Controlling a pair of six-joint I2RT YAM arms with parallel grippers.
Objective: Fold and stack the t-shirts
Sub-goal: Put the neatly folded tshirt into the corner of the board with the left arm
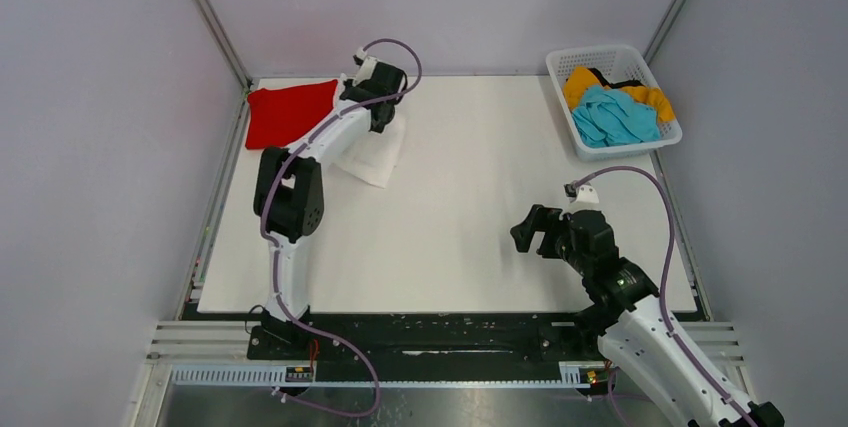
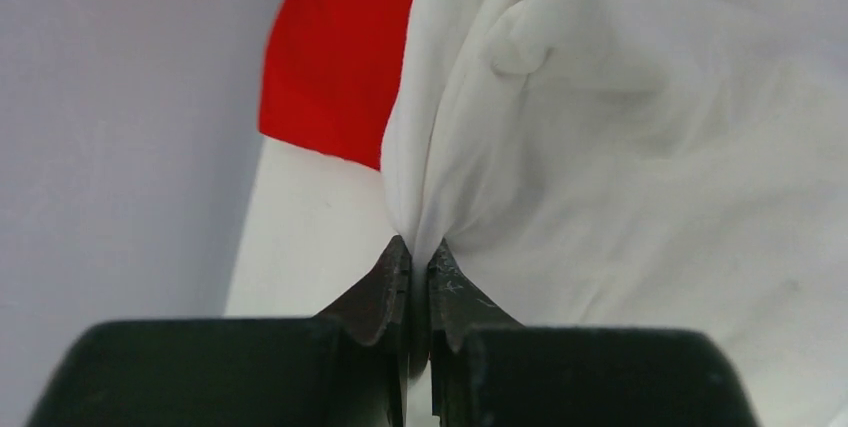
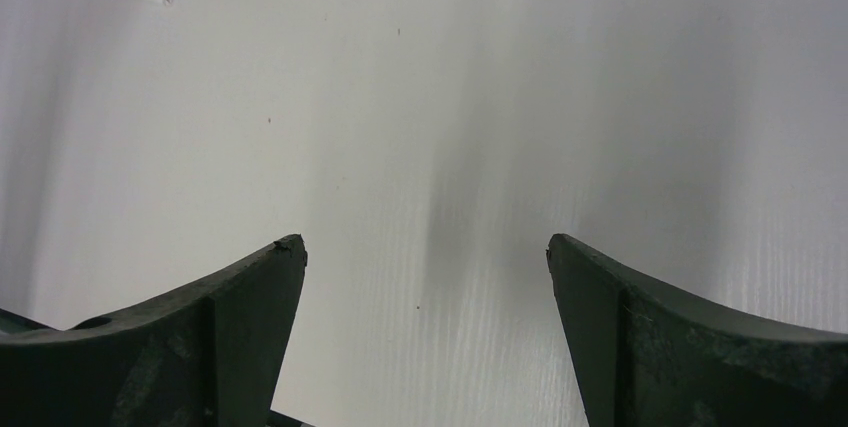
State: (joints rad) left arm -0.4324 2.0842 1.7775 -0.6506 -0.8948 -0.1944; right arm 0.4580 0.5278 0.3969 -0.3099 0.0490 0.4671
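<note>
Left wrist view shows the soft white cloth t-shirt (image 2: 620, 147) bunched and pinched between the closed jaws of the left gripper (image 2: 420, 259). It sits at the table's eleven o'clock, beside the flat bright red t-shirt (image 1: 290, 112). The stacking step seems in hand, and next the white shirt needs laying squarely on the red. The left arm reaches far forward. The right gripper (image 3: 425, 257), jaws wide apart and empty, hovers at four o'clock.

White t-shirt (image 1: 376, 154), red t-shirt (image 1: 290, 113)
</note>
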